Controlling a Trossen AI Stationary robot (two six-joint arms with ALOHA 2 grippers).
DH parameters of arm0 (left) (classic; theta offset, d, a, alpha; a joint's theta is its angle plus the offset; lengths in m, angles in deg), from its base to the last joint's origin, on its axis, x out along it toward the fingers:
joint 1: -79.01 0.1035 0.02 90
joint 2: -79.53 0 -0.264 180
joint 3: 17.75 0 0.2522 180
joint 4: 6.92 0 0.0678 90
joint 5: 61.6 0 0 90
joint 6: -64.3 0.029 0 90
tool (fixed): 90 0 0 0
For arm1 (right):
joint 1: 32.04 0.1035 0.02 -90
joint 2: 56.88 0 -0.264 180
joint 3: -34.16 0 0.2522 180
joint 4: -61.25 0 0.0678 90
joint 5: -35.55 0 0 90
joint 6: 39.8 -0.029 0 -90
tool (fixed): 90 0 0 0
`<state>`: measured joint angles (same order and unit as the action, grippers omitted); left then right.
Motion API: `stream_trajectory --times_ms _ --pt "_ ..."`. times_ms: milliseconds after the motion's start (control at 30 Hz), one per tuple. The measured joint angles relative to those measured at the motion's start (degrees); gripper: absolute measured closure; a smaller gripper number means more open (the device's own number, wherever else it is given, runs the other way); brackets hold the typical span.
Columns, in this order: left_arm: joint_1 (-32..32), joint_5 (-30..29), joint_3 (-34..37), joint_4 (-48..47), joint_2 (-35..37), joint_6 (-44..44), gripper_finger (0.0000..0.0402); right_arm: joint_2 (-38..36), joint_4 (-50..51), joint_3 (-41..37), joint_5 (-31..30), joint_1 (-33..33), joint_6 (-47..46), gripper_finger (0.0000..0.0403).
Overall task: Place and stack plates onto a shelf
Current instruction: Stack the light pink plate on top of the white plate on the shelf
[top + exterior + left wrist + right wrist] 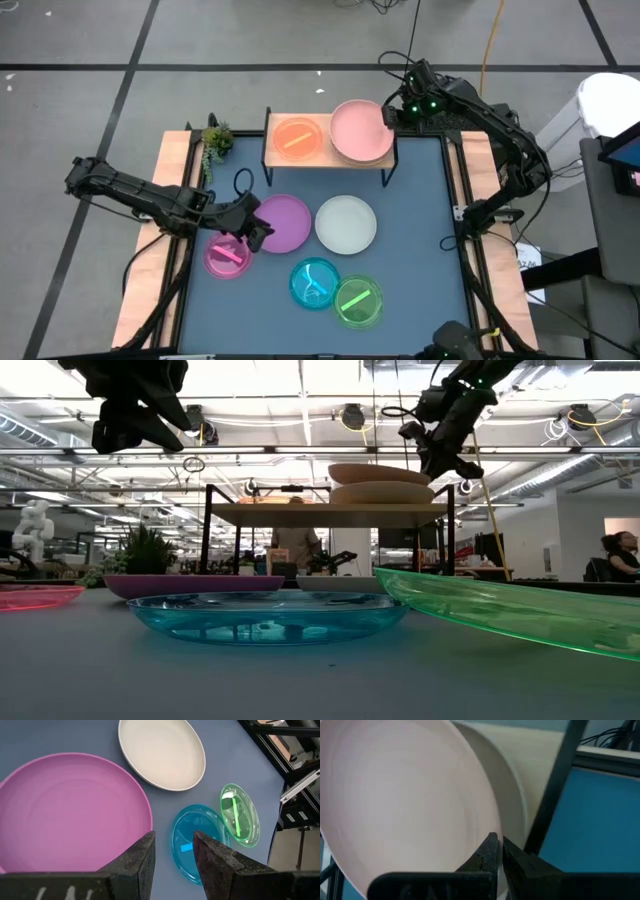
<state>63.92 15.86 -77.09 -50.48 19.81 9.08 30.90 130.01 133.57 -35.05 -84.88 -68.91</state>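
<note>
Nearest the front table edge lie two small translucent plates: a green plastic plate [358, 300] with a green bar, its rim lapping over the blue translucent plate [315, 282] beside it. These await their turn, since the larger plates form a steadier base and are better shelved first.

Further in, toward the left, a small translucent pink plate [227, 255] rests on the blue-grey table mat [420, 220]. The left gripper [252, 228] hangs above the gap between this plate and the large opaque purple plate [283, 222]. Its fingers [137, 862] stand partly apart and hold nothing; in the left wrist view the blue translucent plate shows between them, farther off. Just to the right of the purple one lies the large round white plate [346, 223], flat and untouched.

At the far edge stands the light-wood shelf [320, 155] on thin black legs. Its left half carries a small translucent orange plate [297, 137]. Its right half carries the large opaque pink plate [361, 129], stacked on a beige plate [385, 492] whose edge shows beneath it in the low view. The right gripper [388, 116] sits at that stack's far right rim, fingers [487, 852] closed at the pink plate's edge; whether they pinch it or merely touch it cannot be told.
</note>
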Motion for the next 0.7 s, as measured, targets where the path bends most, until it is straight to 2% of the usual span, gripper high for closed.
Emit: stream_trajectory --times_ms 133,367,700 --pt "0.0 0.0 0.0 0.0 0.0 0.0 0.0266 0.0 0.4 0.0 -3.0 1.7 0.0 0.0403" --pt "0.0 -0.1 0.0 0.0 0.0 0.0 0.0266 0.0 2.0 0.0 -4.6 1.9 0.3 0.0397" --pt "0.0 -0.1 0.0 0.0 0.0 0.0 0.0266 0.0 2.1 0.0 -4.6 2.0 0.4 0.0334"
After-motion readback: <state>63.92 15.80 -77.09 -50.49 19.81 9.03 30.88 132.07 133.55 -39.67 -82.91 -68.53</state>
